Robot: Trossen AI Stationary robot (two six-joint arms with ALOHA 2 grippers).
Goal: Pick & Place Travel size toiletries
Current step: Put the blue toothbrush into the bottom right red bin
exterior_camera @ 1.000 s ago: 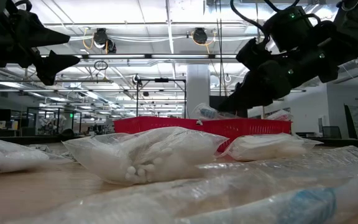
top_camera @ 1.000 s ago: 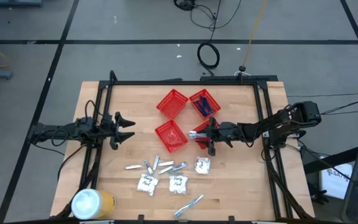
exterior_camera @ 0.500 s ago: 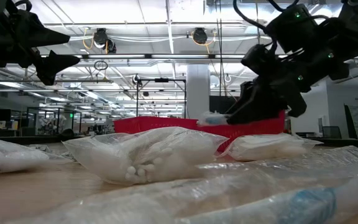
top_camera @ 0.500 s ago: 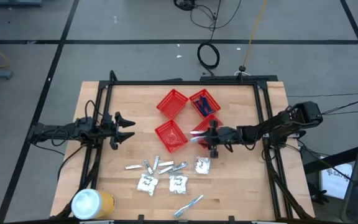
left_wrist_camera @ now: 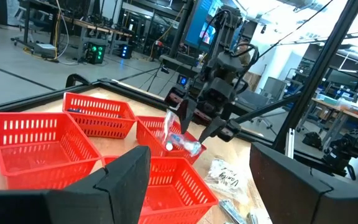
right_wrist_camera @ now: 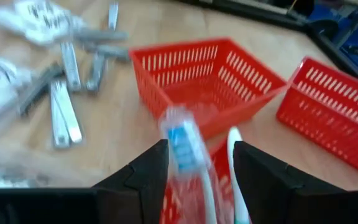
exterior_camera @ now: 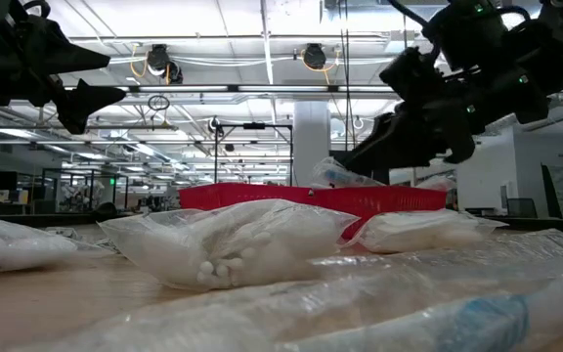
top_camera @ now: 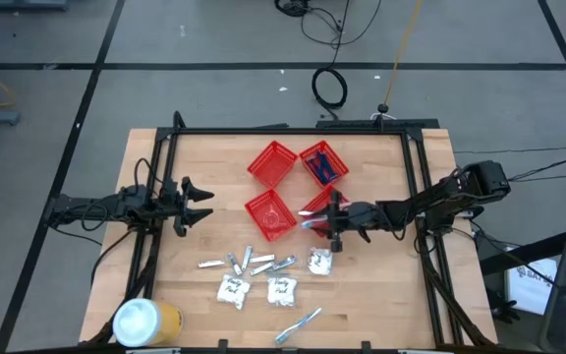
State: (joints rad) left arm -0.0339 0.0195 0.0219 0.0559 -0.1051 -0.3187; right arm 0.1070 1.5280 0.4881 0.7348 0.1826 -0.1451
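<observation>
My right gripper point(top_camera: 326, 222) is shut on a toothbrush in a clear wrapper point(right_wrist_camera: 182, 146), held above the near-right red basket point(top_camera: 314, 206). In the left wrist view the wrapped toothbrush point(left_wrist_camera: 180, 140) sticks out below that gripper's fingertips. On the wood near the front lie nail clippers point(top_camera: 254, 263), white sachets point(top_camera: 232, 290) and another wrapped toothbrush point(top_camera: 298, 324). My left gripper point(top_camera: 202, 202) waits open at the table's left, level and touching nothing. My right gripper pinches the toothbrush's clear wrapper point(right_wrist_camera: 171, 134) between its two fingers. The fingers come from the table's right, slanting a little downward. The toothbrush runs on ahead of the fingertips toward the table's left, lifted clear above the basket.
Three more red baskets stand mid-table: far left point(top_camera: 271, 162), far right with dark blue razors point(top_camera: 324, 164), near left point(top_camera: 269, 214). A yellow can with a white lid point(top_camera: 145, 323) stands at the near left corner. A black frame point(top_camera: 293, 131) rims the table.
My right gripper has rolled a little about the line it points along, and has swung slightly toward the table's near edge. The wrapped toothbrush has stayed in its fingers, above the basket.
</observation>
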